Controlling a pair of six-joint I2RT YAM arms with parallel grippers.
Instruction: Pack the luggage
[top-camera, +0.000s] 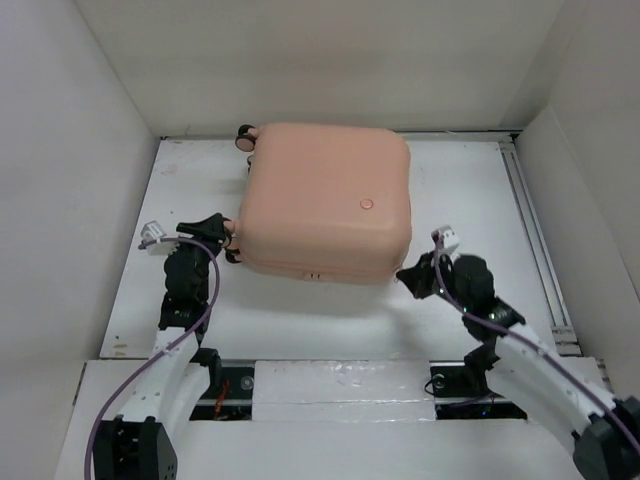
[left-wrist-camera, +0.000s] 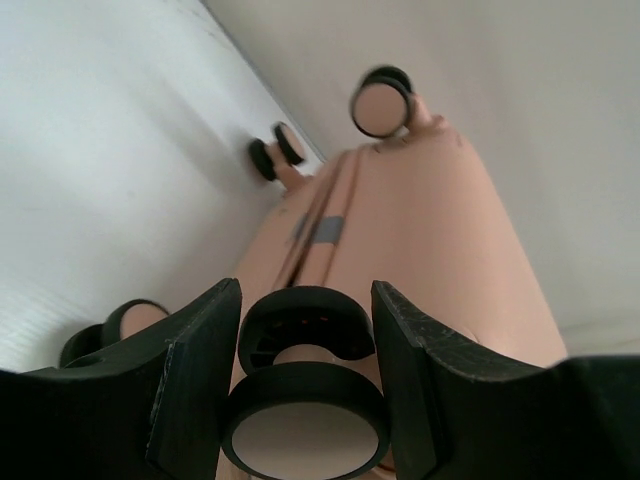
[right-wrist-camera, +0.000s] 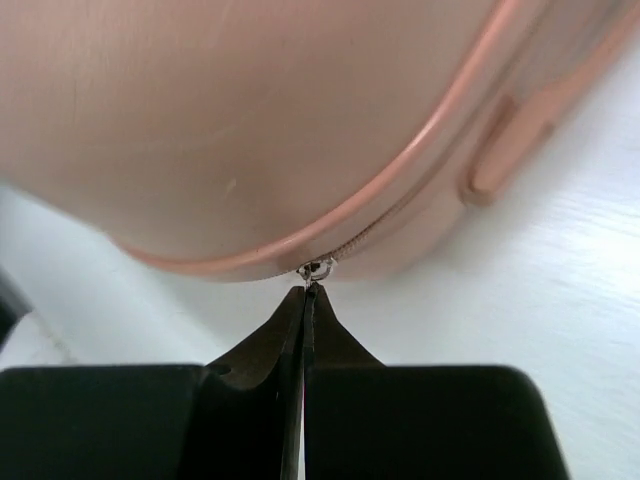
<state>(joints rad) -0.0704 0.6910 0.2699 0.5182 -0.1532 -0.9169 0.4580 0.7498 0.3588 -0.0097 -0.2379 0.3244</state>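
Left gripper (left-wrist-camera: 305, 300): black, two flat wedge-shaped fingers, about half spread. They clamp a caster wheel (left-wrist-camera: 305, 430) at the near-left corner of the case, one finger on each side of it, the wheel filling the gap.

Right gripper (right-wrist-camera: 308, 295): black fingers pressed fully together into a narrow point. The tips pinch the small metal zipper pull (right-wrist-camera: 316, 269) at the near-right corner of the case. How much of the pull sits between the fingers cannot be seen.

Luggage (top-camera: 325, 200): one small hard-shell suitcase, pale peach-pink, closed. It lies flat on the table (top-camera: 300, 310), towards the back and roughly midway between the two arms. The shell is smooth and matte, with rounded corners and a gently domed top. A small round stud (top-camera: 366, 203) is set in the top face. A raised peach rim (right-wrist-camera: 440, 130) follows the zipper line around the edge. A moulded oblong tab (right-wrist-camera: 510, 140) of the same colour sits on the side wall.

Far wheels (left-wrist-camera: 380, 100): black rims with peach hubs, fitted at the far-left corner of the case.

Table: white, flat, faintly ribbed, enclosed by plain white walls (top-camera: 300, 60).

Cables (top-camera: 205, 300): purple, looped along the white arms.
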